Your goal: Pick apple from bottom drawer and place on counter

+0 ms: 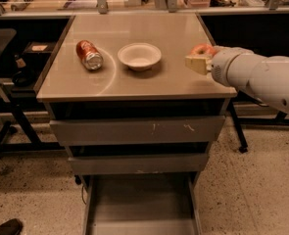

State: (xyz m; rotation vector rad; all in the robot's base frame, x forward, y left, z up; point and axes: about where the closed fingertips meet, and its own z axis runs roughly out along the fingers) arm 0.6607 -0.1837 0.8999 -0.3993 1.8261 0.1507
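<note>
The gripper (201, 57) was over the right edge of the bench (134, 84), near the front right corner, at the end of a white arm (256, 75) that came in from the right side. Its fingers (197, 64) were closed around the apple (203, 49); one beige finger showed in front of the fruit, and only the apple's red and yellowish top could be seen above it. Whether the apple touched the bench surface or hung just over it could not be told.

A white bowl (139, 56) stood upright near the middle of the bench, well apart from the gripper. To the left of the bowl a red soda can (89, 55) lay on its side, close to the bowl but not touching it.

Below the bench top, the top drawer (134, 130) and the middle drawer (139, 163) were pushed in, their grey fronts marked with light scratches. The bottom drawer (141, 204) was pulled out towards the camera over the speckled floor (242, 195), and its shallow grey tray showed bare metal
</note>
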